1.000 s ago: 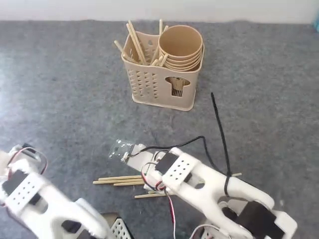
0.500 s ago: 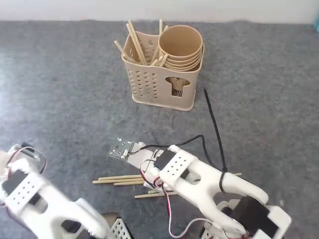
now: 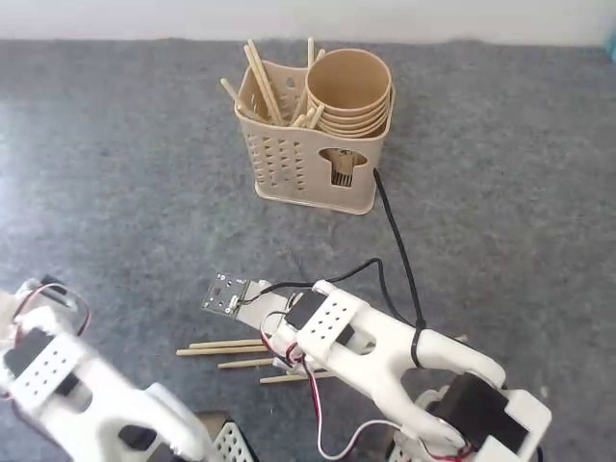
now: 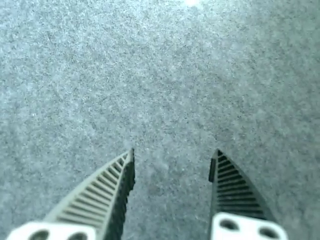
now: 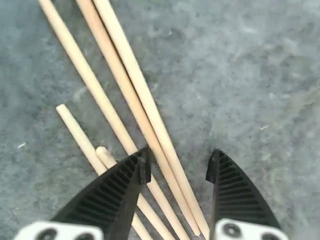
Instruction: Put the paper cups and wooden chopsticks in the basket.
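Where the right arm leans over the grey carpet, the loose wooden chopsticks lie flat at about 7 o'clock from the middle of the high view. Their long axis runs along the 9-to-3 line, with the free ends toward 9 o'clock. The other ends are hidden under the arm, so their count is hard to make out. The right gripper is spread, with two shafts passing between its fingertips; whether it touches them cannot be told. A black cable runs from that arm to the basket's foot. The basket stands well apart at 12 o'clock, with stacked paper cups in its 3 o'clock compartment and tilted sticks beside them. At 8 o'clock, the left gripper is spread over bare carpet.
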